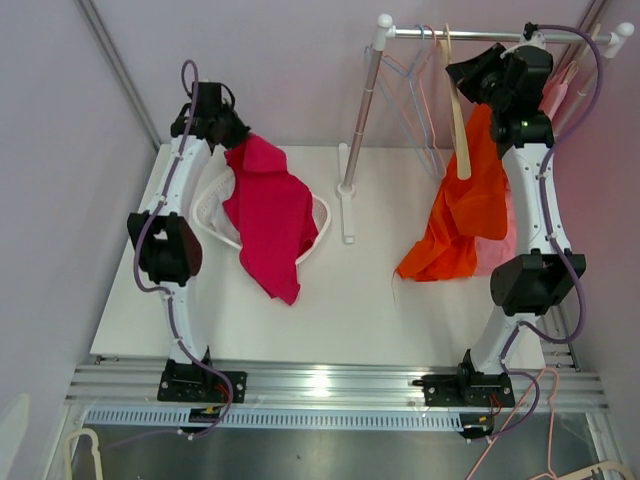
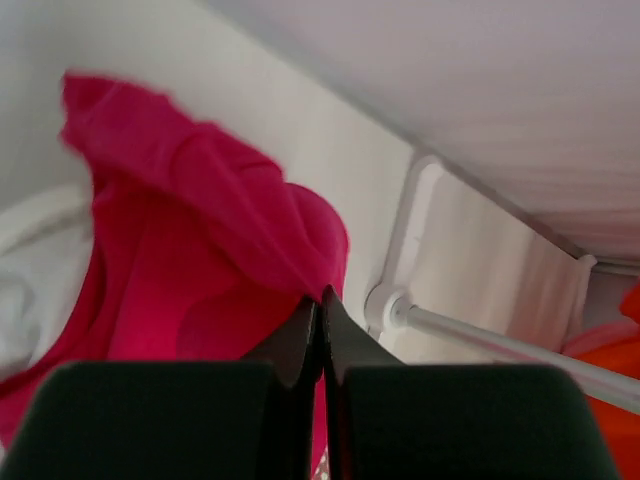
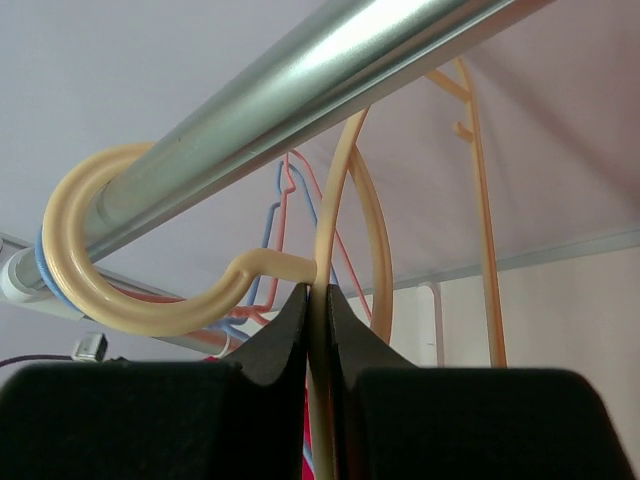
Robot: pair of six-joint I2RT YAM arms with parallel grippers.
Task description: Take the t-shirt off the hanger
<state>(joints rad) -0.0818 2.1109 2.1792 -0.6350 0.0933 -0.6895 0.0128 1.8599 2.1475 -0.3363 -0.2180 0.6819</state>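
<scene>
A magenta t-shirt (image 1: 268,215) hangs from my left gripper (image 1: 240,135) and drapes over a white basket (image 1: 212,215). In the left wrist view the left gripper (image 2: 321,300) is shut on a fold of this t-shirt (image 2: 200,220). My right gripper (image 1: 470,80) is up at the rail (image 1: 470,33). It is shut on the neck of a cream hanger (image 1: 458,130). An orange t-shirt (image 1: 465,200) hangs beside that hanger. In the right wrist view the right gripper (image 3: 319,295) pinches the hanger's stem, and the hook (image 3: 130,305) sits over the rail (image 3: 300,90).
The rack's white post (image 1: 358,110) and foot stand mid-table. Several more wire hangers (image 1: 415,75) hang on the rail; they also show in the right wrist view (image 3: 485,220). A pale pink garment (image 1: 495,240) hangs behind the orange one. Walls close in on both sides.
</scene>
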